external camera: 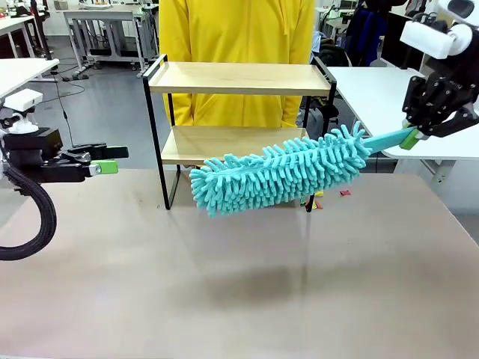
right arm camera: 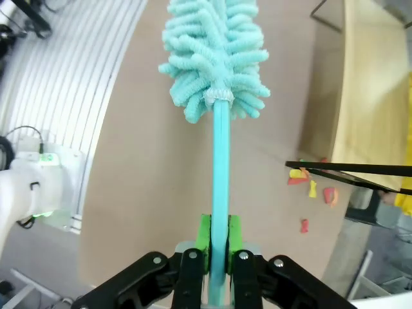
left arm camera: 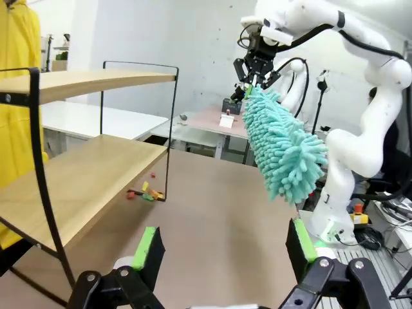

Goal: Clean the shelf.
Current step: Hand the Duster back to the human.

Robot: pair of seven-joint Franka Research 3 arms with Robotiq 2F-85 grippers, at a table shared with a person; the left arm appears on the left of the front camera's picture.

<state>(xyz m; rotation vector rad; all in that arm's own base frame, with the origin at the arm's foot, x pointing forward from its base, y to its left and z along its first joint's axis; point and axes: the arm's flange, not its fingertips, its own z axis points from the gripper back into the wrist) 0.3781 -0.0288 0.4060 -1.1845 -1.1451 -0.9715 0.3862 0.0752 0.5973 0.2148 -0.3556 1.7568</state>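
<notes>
The shelf (external camera: 239,78) is a two-tier wooden rack in a thin black frame, standing at the table's far middle; its boards look bare. My right gripper (external camera: 410,137) is shut on the handle of a turquoise fluffy duster (external camera: 281,172), whose head hangs in the air in front of the lower board, tip pointing left. In the right wrist view the fingers (right arm camera: 205,233) clamp the duster's handle (right arm camera: 221,161). My left gripper (external camera: 107,161) hovers open at the table's left, apart from the shelf (left arm camera: 77,187). It holds nothing (left arm camera: 225,251).
Small coloured scraps (external camera: 318,200) lie on the table by the shelf's right legs; they show as scraps (right arm camera: 312,190) in the right wrist view too. A person in yellow (external camera: 236,34) stands behind the shelf. The brown tabletop (external camera: 239,284) in front is free.
</notes>
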